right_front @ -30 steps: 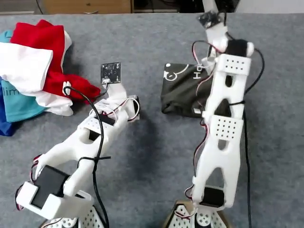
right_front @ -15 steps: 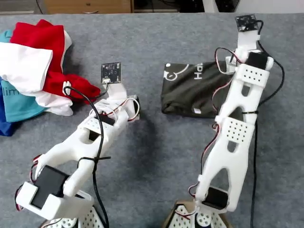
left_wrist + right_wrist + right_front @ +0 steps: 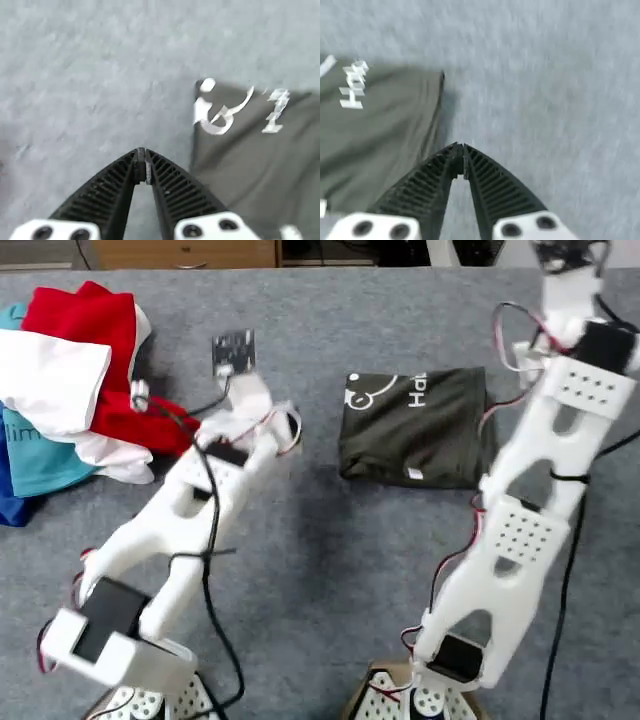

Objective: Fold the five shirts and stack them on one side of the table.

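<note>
While both arms hang over the table (image 3: 330, 570), one dark shirt (image 3: 415, 430) lies folded between them.
The left gripper (image 3: 140, 155) and the right gripper (image 3: 458, 150) are each pinched tip to tip, holding nothing. A loose pile (image 3: 70, 390) of red, white, teal and blue shirts sits beside the left arm.

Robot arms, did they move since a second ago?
The right arm swung rightward off the folded dark shirt, uncovering it. The left arm stretched a bit farther forward. Neither grabbed anything. The shirt and the pile of shirts stayed put.
</note>
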You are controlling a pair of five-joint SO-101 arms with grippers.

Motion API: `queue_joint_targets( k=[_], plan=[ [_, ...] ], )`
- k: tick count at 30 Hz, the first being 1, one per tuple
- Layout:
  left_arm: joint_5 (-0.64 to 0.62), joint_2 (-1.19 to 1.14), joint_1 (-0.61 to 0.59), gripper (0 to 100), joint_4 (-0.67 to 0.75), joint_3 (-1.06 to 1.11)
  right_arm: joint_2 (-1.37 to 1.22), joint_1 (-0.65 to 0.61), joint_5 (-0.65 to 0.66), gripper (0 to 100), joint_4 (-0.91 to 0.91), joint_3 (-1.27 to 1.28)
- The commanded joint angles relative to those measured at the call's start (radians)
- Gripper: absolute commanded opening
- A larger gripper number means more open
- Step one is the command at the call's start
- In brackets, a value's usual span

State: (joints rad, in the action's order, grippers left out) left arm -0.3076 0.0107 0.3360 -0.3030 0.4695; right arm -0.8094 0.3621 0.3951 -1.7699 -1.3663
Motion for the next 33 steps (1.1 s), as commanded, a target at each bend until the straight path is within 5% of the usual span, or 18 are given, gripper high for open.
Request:
queue_joint_targets(
  k=[1,11,18,26,33],
  plan=[
    [-0.011,-0.145,0.044,2,-0.005,-0.299,0.196,0.022,0.018,0.2,-0.018,0.343],
    [-0.012,-0.819,0.112,2,-0.026,-1.049,0.518,0.022,0.02,0.2,0.287,1.084],
    [-0.008,-1.136,0.135,2,-0.296,-1.55,0.512,0.09,0.083,0.2,0.551,1.406],
    [-0.005,-1.399,0.127,2,-0.345,-1.924,0.407,0.205,0.153,0.2,0.64,1.382],
    [-0.009,-1.408,0.135,2,-0.436,-1.992,0.536,0.134,0.15,0.2,0.374,1.21]
  ],
)
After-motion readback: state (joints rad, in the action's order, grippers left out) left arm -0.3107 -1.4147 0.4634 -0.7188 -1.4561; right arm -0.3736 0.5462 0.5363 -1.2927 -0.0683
